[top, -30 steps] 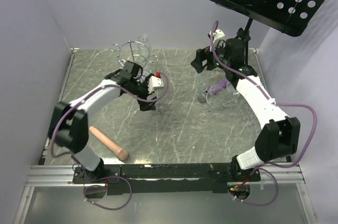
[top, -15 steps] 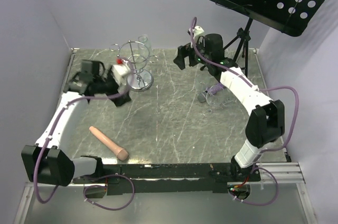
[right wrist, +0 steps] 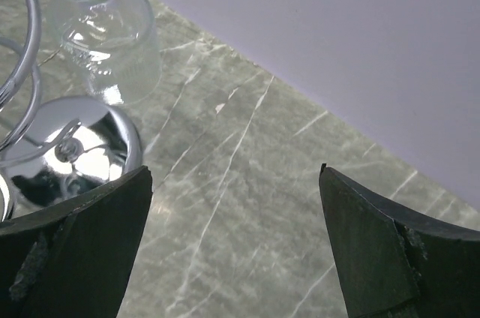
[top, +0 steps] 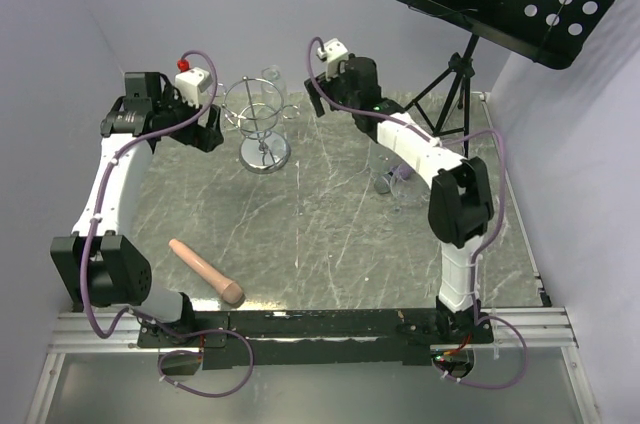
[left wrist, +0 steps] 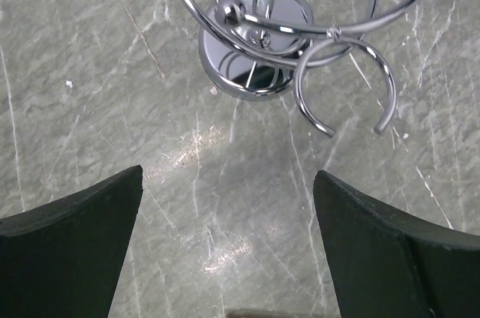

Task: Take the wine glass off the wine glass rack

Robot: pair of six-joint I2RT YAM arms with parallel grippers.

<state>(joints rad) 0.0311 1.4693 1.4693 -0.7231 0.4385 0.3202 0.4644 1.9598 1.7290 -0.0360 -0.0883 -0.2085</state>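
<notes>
Jaws: both pairs are spread wide and pinch nothing, on my left gripper (left wrist: pixel 227 177) and my right gripper (right wrist: pixel 234 171).
Change: my right arm has swung in, my left has moved out to the left, and they now flank the wine glass rack (top: pixel 256 114), left arm on its left, right arm on its right.
Meaning: I judge the approach nearly complete and the grasp not yet begun.
Wine glass (right wrist: pixel 112 44): hangs bowl-down at the rack's far side, near my right gripper but apart from it.
Obscured: the glass foot is cut off at the right wrist view's top edge. The left wrist view shows only loops and base. The clear items (top: pixel 400 182) at the right are hard to identify.
</notes>
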